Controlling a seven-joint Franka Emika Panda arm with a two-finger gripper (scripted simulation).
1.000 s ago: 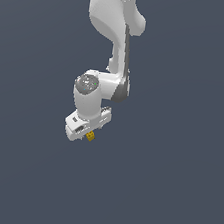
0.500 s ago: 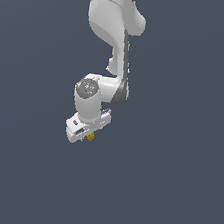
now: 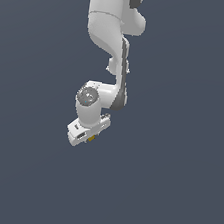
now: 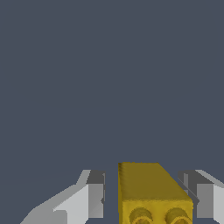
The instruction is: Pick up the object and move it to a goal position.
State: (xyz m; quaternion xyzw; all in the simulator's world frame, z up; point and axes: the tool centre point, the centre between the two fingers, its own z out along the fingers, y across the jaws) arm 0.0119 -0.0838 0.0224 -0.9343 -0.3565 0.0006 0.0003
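The object (image 4: 148, 188) is a yellow-gold block with round studs on its near face. In the wrist view it lies between my two grey fingertips (image 4: 94, 194). A narrow strip of background shows between the block and one finger, and the other finger sits close against it. My gripper (image 4: 143, 192) is open around the block. In the exterior view the white gripper (image 3: 85, 131) hangs at the end of the arm, and the block (image 3: 91, 138) peeks out as a small yellow spot at its lower edge, mostly hidden by the hand.
A uniform dark grey surface fills both views. The white arm (image 3: 111, 43) comes down from the top of the exterior view.
The wrist and hand have sunk slightly lower. The yellow block has stayed at about the same spot and is now more hidden by the hand.
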